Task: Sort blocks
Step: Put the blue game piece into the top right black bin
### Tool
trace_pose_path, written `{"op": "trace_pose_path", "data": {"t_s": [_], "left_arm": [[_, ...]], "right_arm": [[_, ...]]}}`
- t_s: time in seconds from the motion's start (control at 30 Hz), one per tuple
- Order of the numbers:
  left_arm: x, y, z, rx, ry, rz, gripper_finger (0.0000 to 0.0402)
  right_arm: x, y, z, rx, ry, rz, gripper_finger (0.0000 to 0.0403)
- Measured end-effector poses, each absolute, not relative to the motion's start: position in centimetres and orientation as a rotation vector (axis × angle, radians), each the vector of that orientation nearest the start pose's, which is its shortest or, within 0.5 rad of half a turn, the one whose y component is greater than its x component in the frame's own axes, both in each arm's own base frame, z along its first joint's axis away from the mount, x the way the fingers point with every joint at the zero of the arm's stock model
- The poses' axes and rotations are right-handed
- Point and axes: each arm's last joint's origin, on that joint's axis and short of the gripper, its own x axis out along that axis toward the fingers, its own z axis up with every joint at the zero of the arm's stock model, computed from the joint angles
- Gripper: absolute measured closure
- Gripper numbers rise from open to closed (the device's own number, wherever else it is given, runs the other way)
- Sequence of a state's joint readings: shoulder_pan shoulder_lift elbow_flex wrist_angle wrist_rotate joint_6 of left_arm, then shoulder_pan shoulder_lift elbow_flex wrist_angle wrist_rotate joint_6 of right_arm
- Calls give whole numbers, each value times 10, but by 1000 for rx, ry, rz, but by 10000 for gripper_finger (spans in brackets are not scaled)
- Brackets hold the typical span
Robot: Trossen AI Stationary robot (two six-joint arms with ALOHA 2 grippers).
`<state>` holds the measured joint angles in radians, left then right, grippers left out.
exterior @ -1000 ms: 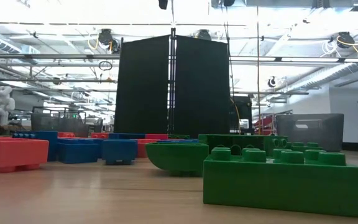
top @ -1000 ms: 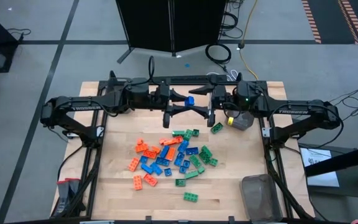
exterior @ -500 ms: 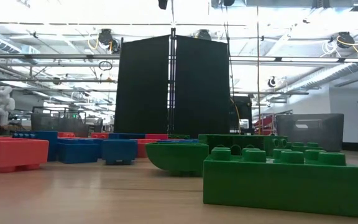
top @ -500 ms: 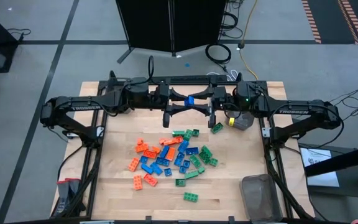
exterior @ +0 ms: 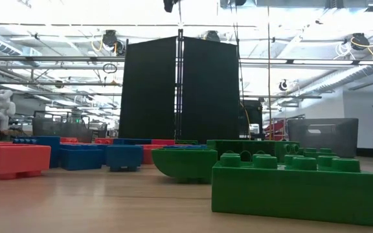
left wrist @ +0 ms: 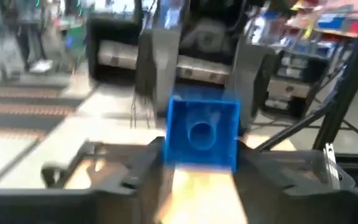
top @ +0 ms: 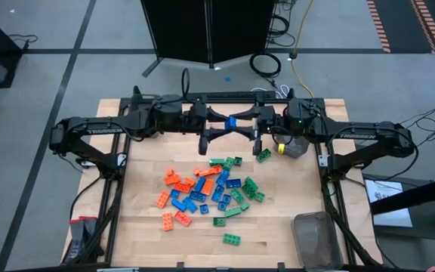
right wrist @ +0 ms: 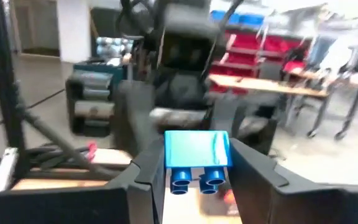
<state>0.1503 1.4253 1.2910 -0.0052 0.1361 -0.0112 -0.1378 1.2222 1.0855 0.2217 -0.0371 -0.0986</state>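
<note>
Both tools meet mid-air over the worktop's [top: 138,227] far edge: right tool [top: 249,125] pinching a blue block [top: 231,122], left tool [top: 211,124] half spread but touching it. Block prob. light, rigid, slick plastic; grip flat sides, not studs. Other blocks [top: 206,189] lie loose mid-worktop.

Both arms meet over the table's upper edge, blocks scattered below them.
High view: left gripper [top: 219,125] and right gripper [top: 243,124] face each other at upper centre, one block [top: 231,122] between them, raised above the table [top: 138,204]. Main block pile [top: 210,191] sits centre frame, below the grippers. One stray block [top: 263,155] lies right of the pile's top, near the right arm; another [top: 231,239] lies alone toward the lower edge. One bin [top: 294,146] sits under the right arm at the upper right, second bin [top: 317,236] at the lower right corner.
</note>
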Motion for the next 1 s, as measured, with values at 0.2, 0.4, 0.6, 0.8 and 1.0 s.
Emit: {"op": "trace_pose_path", "data": {"t_s": [0.2, 0.4, 0.6, 0.8, 1.0], "left_arm": [[321, 52, 364, -55, 277, 180, 71], [313, 59, 349, -73, 456, 256, 62], [310, 62, 343, -77, 517, 266, 83], [311, 62, 342, -78, 517, 266, 89], [311, 62, 342, -79, 519, 266, 89]], "right_arm": [[238, -38, 407, -149, -91, -315, 282], [184, -49, 381, 2, 286, -888, 282], [159, -55, 329, 309, 624, -1171, 282], [157, -59, 267, 577, 823, -1306, 282], [156, -61, 227, 677, 925, -1354, 282]]}}
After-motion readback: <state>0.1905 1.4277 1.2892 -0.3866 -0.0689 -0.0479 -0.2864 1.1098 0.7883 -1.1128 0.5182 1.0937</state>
